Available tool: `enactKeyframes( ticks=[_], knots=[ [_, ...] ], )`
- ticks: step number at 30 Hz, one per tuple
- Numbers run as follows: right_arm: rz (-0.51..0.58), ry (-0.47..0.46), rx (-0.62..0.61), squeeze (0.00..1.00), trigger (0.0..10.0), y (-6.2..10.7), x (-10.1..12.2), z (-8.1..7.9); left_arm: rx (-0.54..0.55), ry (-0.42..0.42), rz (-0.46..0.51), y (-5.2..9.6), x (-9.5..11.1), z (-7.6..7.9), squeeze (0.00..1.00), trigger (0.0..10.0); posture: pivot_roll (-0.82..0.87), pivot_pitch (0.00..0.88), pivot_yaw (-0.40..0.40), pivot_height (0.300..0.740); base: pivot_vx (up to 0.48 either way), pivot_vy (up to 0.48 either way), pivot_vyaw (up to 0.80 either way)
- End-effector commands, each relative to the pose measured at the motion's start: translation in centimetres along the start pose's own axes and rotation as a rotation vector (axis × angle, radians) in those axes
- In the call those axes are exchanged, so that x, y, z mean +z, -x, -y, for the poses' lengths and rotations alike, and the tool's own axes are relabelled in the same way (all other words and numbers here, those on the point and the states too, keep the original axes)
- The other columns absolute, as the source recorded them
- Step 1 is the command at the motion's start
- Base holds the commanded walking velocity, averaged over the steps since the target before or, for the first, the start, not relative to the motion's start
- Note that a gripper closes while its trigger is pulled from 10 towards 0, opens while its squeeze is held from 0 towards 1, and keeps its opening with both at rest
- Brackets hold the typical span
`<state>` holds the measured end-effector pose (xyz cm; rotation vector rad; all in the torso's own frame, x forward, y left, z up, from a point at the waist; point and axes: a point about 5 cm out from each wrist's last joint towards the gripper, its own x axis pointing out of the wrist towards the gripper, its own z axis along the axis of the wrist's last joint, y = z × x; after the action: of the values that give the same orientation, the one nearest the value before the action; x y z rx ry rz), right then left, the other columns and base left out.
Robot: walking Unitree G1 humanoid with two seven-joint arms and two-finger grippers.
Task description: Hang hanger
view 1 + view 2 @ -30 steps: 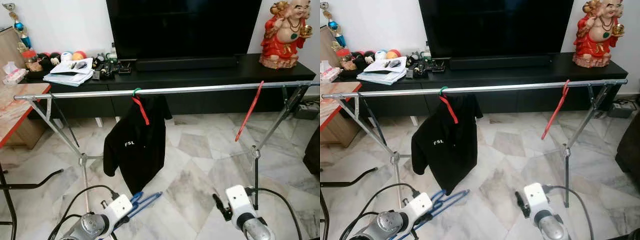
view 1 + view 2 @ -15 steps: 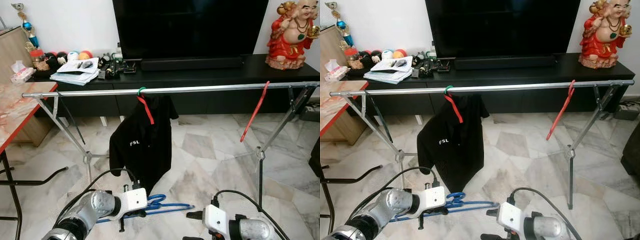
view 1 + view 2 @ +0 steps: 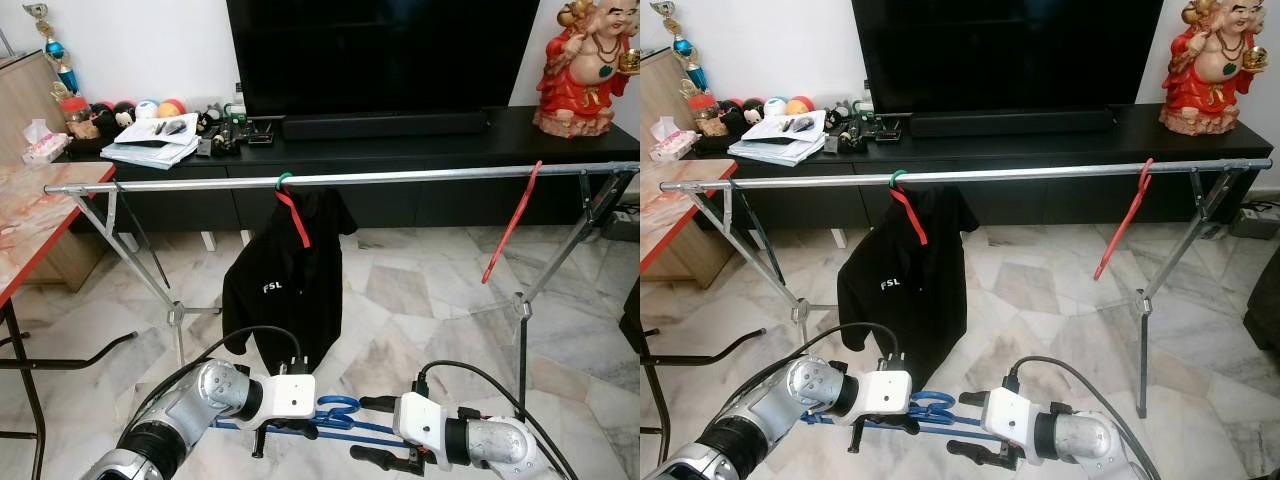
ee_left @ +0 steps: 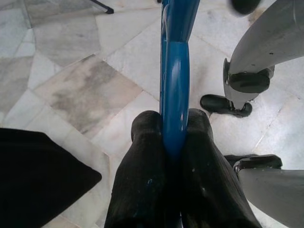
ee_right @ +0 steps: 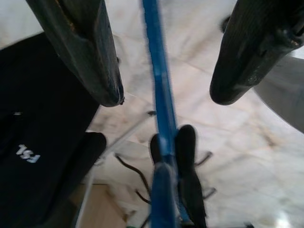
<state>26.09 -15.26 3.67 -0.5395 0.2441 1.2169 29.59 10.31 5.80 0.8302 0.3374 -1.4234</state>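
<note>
A blue hanger (image 3: pixel 340 412) hangs low in front of me, just above the marble floor. My left gripper (image 4: pixel 173 121) is shut on one of its blue bars. My right gripper (image 3: pixel 368 430) is open, one finger (image 5: pixel 85 52) on each side of the hanger's bar (image 5: pixel 159 85) without touching it. Beyond them the silver clothes rail (image 3: pixel 420 177) runs across the room. On it hang a black shirt (image 3: pixel 290 290) on a green-hooked hanger and, near the right end, an empty red hanger (image 3: pixel 510 225).
The rack's splayed legs (image 3: pixel 518 310) stand on the floor at both ends. A black TV console (image 3: pixel 400 150) with clutter and a red statue (image 3: pixel 590 65) lies behind the rail. A red-edged table (image 3: pixel 30 220) is at my left. Cables trail from both wrists.
My left gripper carried the blue hanger toward the middle. My right gripper swung in from the right, and its open fingers now straddle the hanger's bar.
</note>
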Motion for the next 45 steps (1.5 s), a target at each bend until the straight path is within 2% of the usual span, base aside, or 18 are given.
enactKeyframes(
  ticks=[1, 15, 24, 26, 36, 45],
  knots=[
    [-0.003, 0.035, -0.007, 0.00, 10.0, -0.3, 0.2, 0.2, -0.009, -0.017, -0.017, 0.3, 0.1, -0.1, 0.00, 10.0, 0.03, 0.037, 0.077, 0.740, 0.000, 0.000, 0.00],
    [-0.042, 0.025, 0.062, 0.00, 10.0, -1.5, -0.6, -1.2, -0.023, -0.076, -0.019, 0.2, 1.1, -0.1, 0.00, 10.0, 0.04, 0.030, 0.072, 0.740, 0.000, 0.000, 0.00],
    [-0.054, 0.004, 0.025, 0.00, 10.0, -2.3, -0.9, -1.3, -0.022, -0.082, -0.020, 0.2, 1.4, 0.0, 0.00, 10.0, 0.05, 0.026, 0.069, 0.740, 0.000, 0.000, 0.00],
    [-0.049, 0.001, 0.020, 0.00, 0.0, -2.3, -0.9, -1.2, -0.020, -0.079, -0.020, 0.2, 1.3, 0.0, 0.00, 10.0, 0.05, 0.027, 0.069, 0.740, 0.000, 0.000, 0.00],
    [-0.044, -0.012, -0.032, 0.00, 0.0, -1.7, -1.0, -0.2, -0.025, -0.077, -0.022, 0.3, 1.4, 0.1, 0.00, 10.0, 0.05, 0.024, 0.072, 0.740, 0.000, 0.000, 0.00],
    [-0.026, -0.045, -0.017, 0.00, 0.0, -2.2, -1.1, -0.8, -0.024, -0.072, -0.023, 0.4, 1.4, 0.1, 0.00, 10.0, 0.05, 0.027, 0.074, 0.740, 0.000, 0.000, 0.00]
  ],
)
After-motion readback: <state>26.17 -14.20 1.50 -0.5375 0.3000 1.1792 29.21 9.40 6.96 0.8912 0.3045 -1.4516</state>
